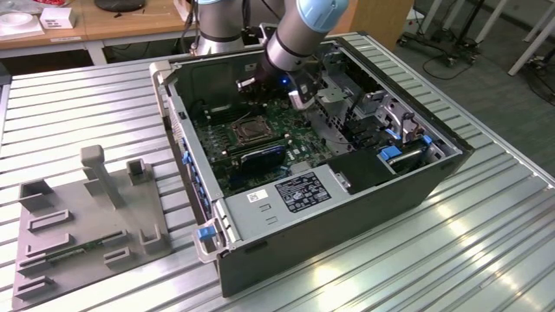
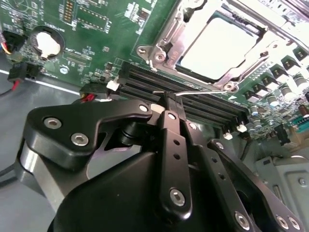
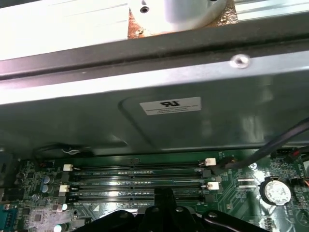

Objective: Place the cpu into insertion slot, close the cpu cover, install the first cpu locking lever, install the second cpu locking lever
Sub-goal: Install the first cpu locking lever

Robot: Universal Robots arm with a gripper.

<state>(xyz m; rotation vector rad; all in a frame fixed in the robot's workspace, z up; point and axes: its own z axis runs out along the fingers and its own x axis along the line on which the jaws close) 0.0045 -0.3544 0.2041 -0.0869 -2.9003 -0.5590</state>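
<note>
Black, bolted linkage bars of the gripper (image 2: 168, 100) crowd the second wrist view, its fingers (image 2: 172, 140) drawn tight together with no gap showing, tips right at the end of a thin silvery wire lever (image 2: 203, 92) — whether they pinch it is hidden. Just past the long black memory slots (image 2: 203, 105) the cpu (image 2: 222, 46), flat, pale and matte, lies in the insertion slot (image 2: 150, 54) with the silvery cpu cover (image 2: 179, 41) over its edges, far side cut off — in the exterior view the arm (image 1: 299, 32) reaches into the open computer case (image 1: 364, 214)
</note>
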